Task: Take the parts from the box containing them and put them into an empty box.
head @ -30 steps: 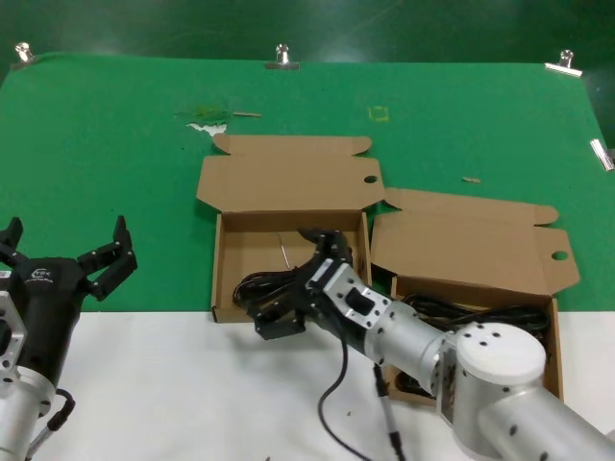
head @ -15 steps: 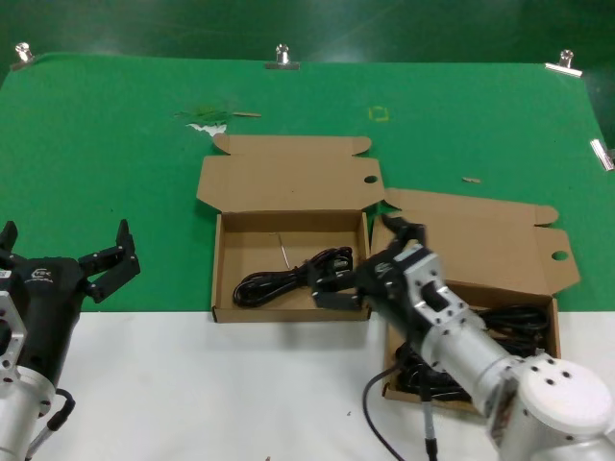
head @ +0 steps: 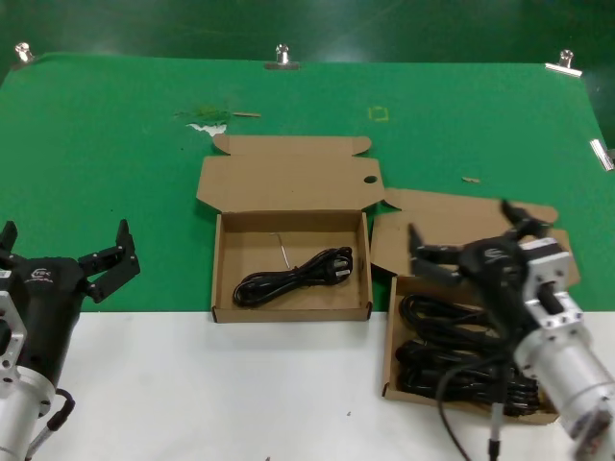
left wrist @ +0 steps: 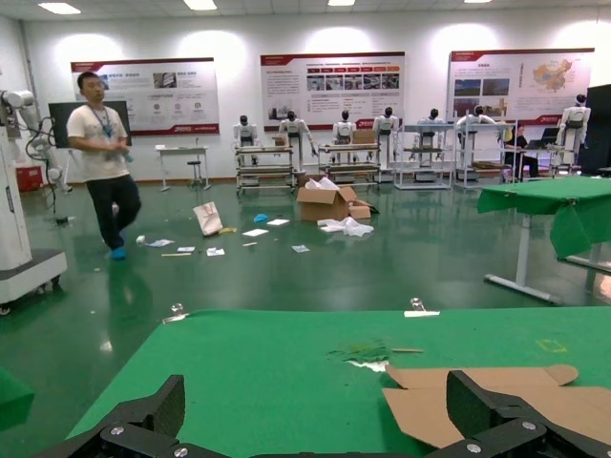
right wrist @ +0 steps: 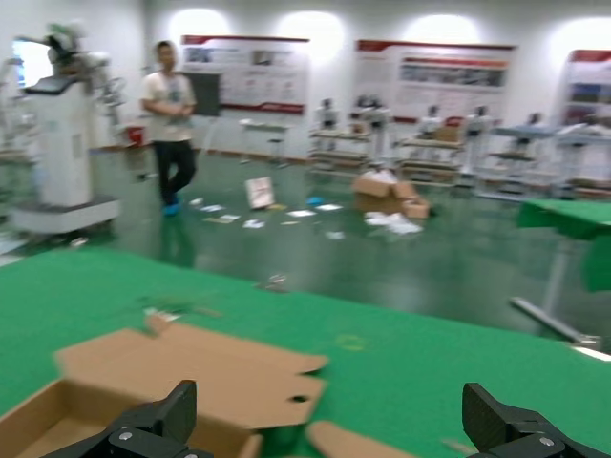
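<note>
My left gripper (head: pixel 65 257) waits, fingers apart, over the table's near left edge. One cable (head: pixel 293 275) lies in the left box (head: pixel 291 309). My right gripper (head: pixel 473 240) hangs wide open above the right box (head: pixel 388 357) of cables (head: pixel 452 355)

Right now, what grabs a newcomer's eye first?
Two open cartons on the green mat: the empty box at centre now holds one coiled cable, while the box containing them to its right stays packed. The right tool hovers open above that box; the left tool waits open at far left.
</note>
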